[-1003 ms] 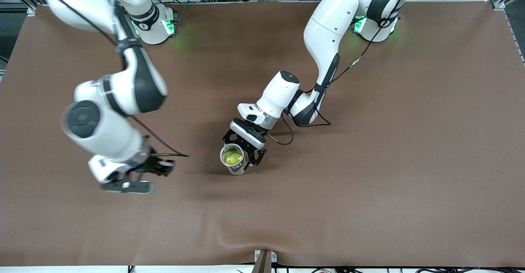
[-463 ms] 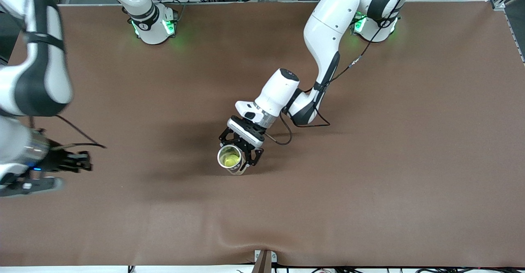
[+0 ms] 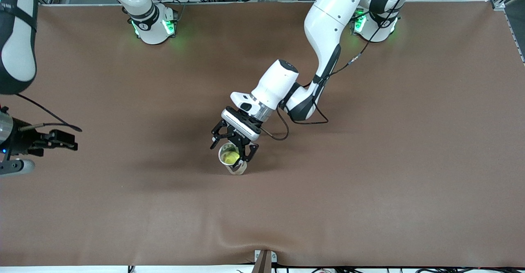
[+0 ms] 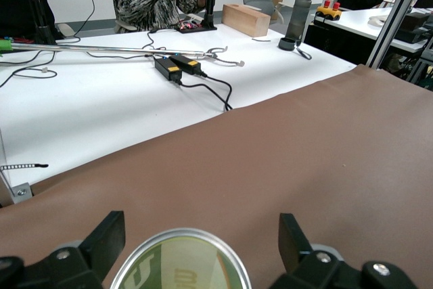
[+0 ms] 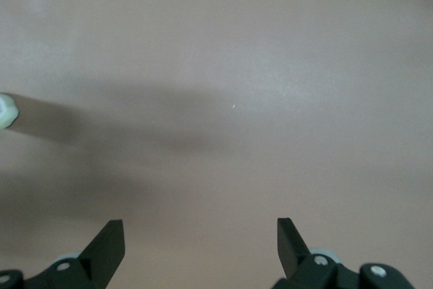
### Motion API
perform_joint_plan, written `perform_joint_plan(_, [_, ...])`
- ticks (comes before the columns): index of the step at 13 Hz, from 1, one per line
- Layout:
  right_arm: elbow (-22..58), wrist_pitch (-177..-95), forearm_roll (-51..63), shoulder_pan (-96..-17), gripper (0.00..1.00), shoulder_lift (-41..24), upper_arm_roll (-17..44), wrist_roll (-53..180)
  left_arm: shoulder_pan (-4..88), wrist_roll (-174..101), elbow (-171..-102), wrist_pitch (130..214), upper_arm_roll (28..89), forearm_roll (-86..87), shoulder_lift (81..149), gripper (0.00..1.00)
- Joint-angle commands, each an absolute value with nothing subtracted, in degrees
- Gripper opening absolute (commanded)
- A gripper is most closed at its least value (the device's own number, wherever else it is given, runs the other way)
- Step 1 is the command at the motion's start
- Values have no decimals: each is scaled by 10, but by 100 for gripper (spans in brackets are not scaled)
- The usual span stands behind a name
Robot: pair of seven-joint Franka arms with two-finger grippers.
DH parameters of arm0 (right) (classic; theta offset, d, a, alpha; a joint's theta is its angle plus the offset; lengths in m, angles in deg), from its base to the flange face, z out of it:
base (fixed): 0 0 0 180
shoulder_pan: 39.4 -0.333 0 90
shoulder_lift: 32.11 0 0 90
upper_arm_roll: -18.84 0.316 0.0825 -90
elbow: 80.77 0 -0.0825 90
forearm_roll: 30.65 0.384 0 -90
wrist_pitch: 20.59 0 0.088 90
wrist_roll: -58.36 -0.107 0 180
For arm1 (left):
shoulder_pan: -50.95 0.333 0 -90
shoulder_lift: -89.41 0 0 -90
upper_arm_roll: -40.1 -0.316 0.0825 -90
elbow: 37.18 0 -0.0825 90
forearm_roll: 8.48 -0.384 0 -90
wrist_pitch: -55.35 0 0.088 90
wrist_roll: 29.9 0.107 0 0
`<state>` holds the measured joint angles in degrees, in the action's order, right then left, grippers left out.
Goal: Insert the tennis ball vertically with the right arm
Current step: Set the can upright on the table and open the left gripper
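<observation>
- The tennis ball (image 3: 231, 157) is sitting down inside an upright cup (image 3: 237, 167), just below the middle of the front view on the brown table (image 3: 369, 182).
- The left gripper (image 3: 232, 146) is right over that cup, with its jaws spread wide, one on each side of the rim and not squeezing it as far as I can see.
- In the left wrist view the cup's round rim (image 4: 181, 260) fills the bottom edge between the two black fingers (image 4: 101, 241), with clear gaps on both sides.
- The right gripper (image 3: 61, 139) is way off at the left edge of the front view, over bare table, at the right arm's end.
- Its jaws are open and hold nothing: the right wrist view shows only brown table between the fingers (image 5: 108, 243).
</observation>
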<state>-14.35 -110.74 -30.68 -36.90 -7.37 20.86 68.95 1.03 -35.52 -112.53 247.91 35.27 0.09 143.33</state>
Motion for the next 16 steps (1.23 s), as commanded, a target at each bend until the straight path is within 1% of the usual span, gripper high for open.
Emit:
perform_joint_plan(1, [-141,-1098,-306,-371,100,-86,213,683,7,-353,-1140,2456,347,9,1393,100])
perform_joint_plan(2, [-141,-1098,-306,-371,100,-86,216,683,8,-353,-1143,2421,347,8,1377,100])
perform_joint_plan(3, [-141,-1097,-306,-371,100,-87,215,683,9,-353,-1142,2366,344,10,1352,100])
perform_joint_plan(5, [-141,-1098,-305,-369,100,-94,215,683,4,-354,-1137,2217,309,9,1295,100])
perform_joint_plan(8, [-141,-1102,-293,-372,100,-94,213,681,8,-357,-1137,2003,287,8,1211,100])
perform_joint_plan(10, [-139,-1104,-272,-374,100,-93,212,680,10,-367,-1137,1872,264,8,1166,100])
perform_joint_plan(12, [-127,-1101,-253,-377,100,-103,211,652,10,-375,-1138,1769,226,7,1134,100])
perform_joint_plan(14, [-83,-1104,-254,-403,100,-141,211,605,20,-378,-1139,1678,189,6,1114,100])
perform_joint_plan(16, [-17,-1113,-252,-416,100,-193,213,571,55,-379,-1143,1615,160,7,1097,100])
